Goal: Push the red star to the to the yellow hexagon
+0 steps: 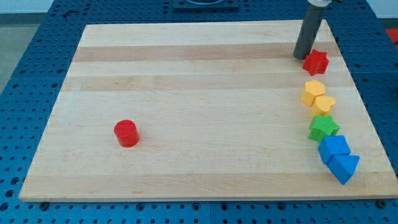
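The pale wooden tabletop [186, 81] lies on a blue perforated base [25, 74], and most of its blocks sit in a loose column down the view's right side. My tip [303, 57], the lower end of the straight dark rod [310, 31], rests on the wood near the tabletop's upper right corner. This arm carries no pincer, so there is nothing to read as wide, narrow or holding.

The small red star-shaped block [316, 61] lies just beside my tip, at about four o'clock from it; whether the two touch cannot be made out. At six o'clock from the red star, with a bare strip of wood between them, sits the yellow hexagonal block [313, 92]. A second yellow block [323, 104], roughly heart-shaped, presses against the hexagon at its five o'clock side.

Further down the column, the green star-shaped block [323, 128] lies at six o'clock from the yellow pair, close beneath it. Two blue blocks follow at about five o'clock from the green one: a blue cube-like block [334, 148] touching the green star's lower edge, and a blue triangular block [344, 167] against it, near the tabletop's lower right corner.

Well apart from all of these, a red cylindrical block [126, 132] stands alone in the tabletop's lower left part, at roughly eight o'clock from my tip.
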`<state>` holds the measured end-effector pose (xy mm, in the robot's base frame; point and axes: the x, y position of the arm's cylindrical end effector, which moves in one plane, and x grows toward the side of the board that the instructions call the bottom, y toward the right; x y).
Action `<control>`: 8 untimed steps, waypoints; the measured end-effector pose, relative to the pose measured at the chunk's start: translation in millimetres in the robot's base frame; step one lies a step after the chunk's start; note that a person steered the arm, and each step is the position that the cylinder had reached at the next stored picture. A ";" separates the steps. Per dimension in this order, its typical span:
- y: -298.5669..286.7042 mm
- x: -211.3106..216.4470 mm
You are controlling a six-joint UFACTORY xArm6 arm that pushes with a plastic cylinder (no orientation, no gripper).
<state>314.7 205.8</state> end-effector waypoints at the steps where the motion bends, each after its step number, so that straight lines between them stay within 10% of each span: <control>1: -3.8 21.6; 4: 40.9 -60.7; 8: 42.4 18.5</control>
<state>333.2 248.2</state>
